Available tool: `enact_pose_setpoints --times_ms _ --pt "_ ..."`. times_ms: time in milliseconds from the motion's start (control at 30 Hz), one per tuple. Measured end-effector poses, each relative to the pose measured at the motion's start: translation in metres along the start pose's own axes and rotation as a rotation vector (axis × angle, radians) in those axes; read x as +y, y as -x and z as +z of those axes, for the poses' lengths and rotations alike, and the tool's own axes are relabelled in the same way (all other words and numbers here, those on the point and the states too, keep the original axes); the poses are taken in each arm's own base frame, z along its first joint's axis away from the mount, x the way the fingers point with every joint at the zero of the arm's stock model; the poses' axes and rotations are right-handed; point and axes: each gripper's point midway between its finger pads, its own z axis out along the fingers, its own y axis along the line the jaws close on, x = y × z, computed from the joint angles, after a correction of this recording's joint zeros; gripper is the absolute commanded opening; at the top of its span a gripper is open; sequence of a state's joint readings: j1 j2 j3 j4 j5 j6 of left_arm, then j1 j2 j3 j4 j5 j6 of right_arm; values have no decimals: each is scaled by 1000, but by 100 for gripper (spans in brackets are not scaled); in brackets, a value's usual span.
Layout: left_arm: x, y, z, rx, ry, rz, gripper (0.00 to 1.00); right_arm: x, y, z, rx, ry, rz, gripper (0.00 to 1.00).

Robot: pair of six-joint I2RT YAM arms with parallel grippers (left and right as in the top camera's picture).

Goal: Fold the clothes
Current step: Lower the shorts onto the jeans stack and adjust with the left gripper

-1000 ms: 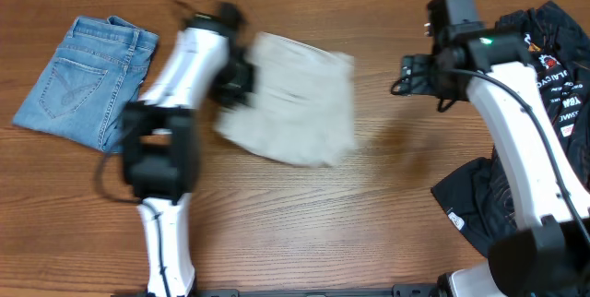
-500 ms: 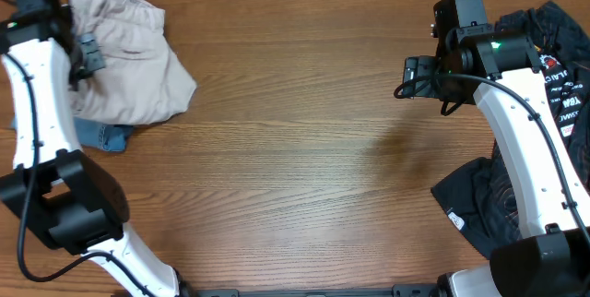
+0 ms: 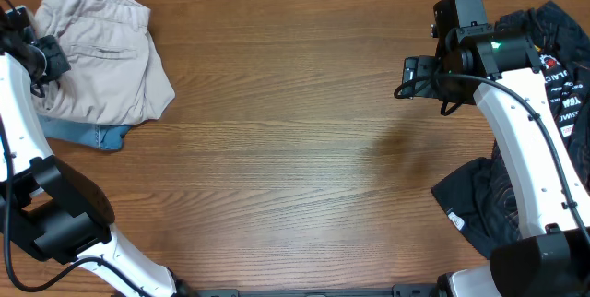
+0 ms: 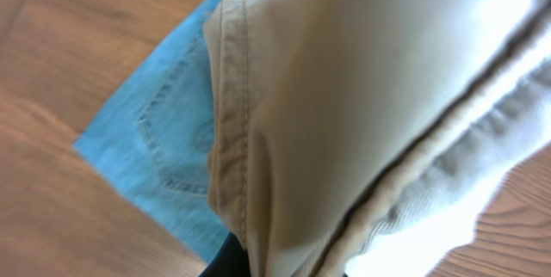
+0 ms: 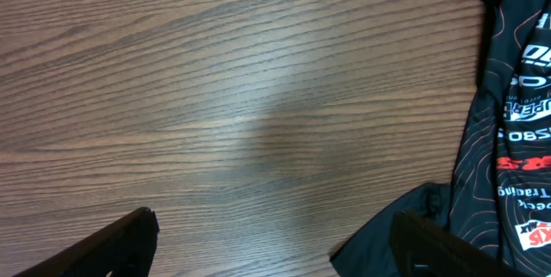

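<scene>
The folded beige shorts (image 3: 106, 62) hang from my left gripper at the far left, above the light-blue denim shorts (image 3: 83, 135), which peek out below them. My left gripper (image 3: 44, 57) is shut on the beige shorts' left edge. In the left wrist view the beige fabric (image 4: 344, 96) fills the frame over the denim shorts (image 4: 164, 148). My right gripper (image 3: 408, 77) is open and empty above bare table, left of the black logo-printed jersey (image 3: 553, 85). The jersey also shows at the right of the right wrist view (image 5: 516, 113).
The wooden table (image 3: 295, 149) stretches between the two arms. The jersey spreads along the right edge down to a lower flap (image 3: 475, 205) by the right arm's base.
My left gripper has carried the beige shorts from the table's middle to the far left and still holds them up above the denim shorts. The right arm has not moved.
</scene>
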State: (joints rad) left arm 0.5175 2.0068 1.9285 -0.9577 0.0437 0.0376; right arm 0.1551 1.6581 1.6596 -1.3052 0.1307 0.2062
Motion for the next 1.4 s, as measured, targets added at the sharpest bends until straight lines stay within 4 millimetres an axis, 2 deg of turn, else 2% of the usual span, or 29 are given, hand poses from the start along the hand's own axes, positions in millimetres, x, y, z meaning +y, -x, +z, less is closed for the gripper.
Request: enact_pose_setpoints --times_ms 233,333,467,600,700,967,1300,1400 --pt "-19 5 0 -21 -66 45 4 0 0 0 1 0 0 89" --pt "-37 7 0 -33 -105 99 4 0 0 0 1 0 -1 89" --pt "-73 11 -1 -57 -97 226 4 -1 -3 0 12 -3 -2 89" --pt "-90 15 -1 -81 -26 294 4 -1 -5 0 20 -5 -3 89" --pt "-83 17 -2 -86 29 299 4 -1 -5 0 20 -4 -3 90" --pt "-38 28 -2 -109 108 232 4 -1 -5 0 20 -5 -2 90" --pt "-39 38 -2 -151 61 245 4 -2 -6 0 24 -6 -3 90" --pt "-32 39 -3 -153 70 233 4 -2 -6 0 25 -6 -2 90"
